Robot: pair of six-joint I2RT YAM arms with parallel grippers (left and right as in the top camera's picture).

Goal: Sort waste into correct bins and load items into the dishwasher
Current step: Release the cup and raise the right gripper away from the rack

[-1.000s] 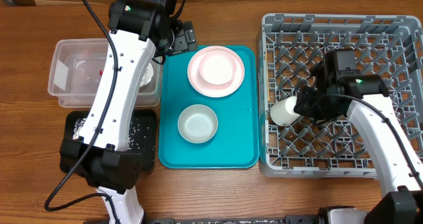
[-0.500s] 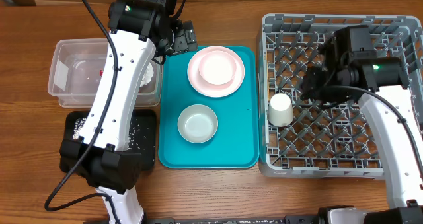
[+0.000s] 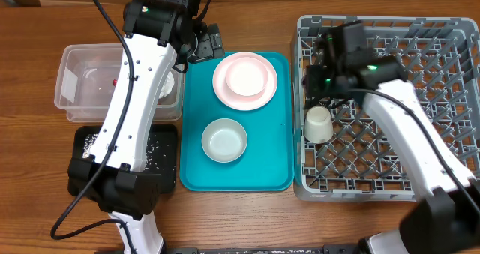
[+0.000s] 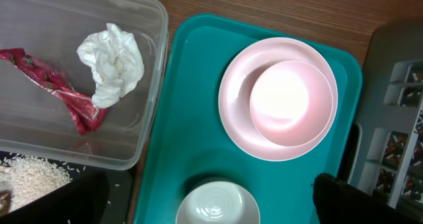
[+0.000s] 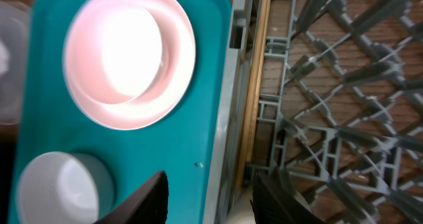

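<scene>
The pale pink plate (image 3: 244, 80) lies at the back of the teal tray with a round bowl (image 4: 291, 98) on it. A second whitish bowl (image 3: 224, 140) sits at the tray's front. The cream cup (image 3: 319, 124) stands mouth down in the grey dish rack (image 3: 390, 171), at its left side. The white napkin (image 4: 112, 59) and the red wrapper (image 4: 59, 92) lie in the clear tub (image 3: 75, 89). Rice (image 4: 26, 178) lies in the black tray (image 3: 161, 160). My left gripper (image 3: 206, 43) is open and empty above the tray's back left corner. My right gripper (image 3: 319, 78) is open and empty over the rack's left edge.
The teal serving tray (image 3: 270, 164) lies between the bins and the rack. In the right wrist view the rack's left wall (image 5: 228, 118) runs between my fingers (image 5: 211, 201), with the plate (image 5: 132, 55) to the left. My left arm spans the tub and the black tray.
My right gripper has let go of the cup, which now stands in the rack. The right arm has risen and swung back and left to the rack's left edge. The left arm has not moved.
</scene>
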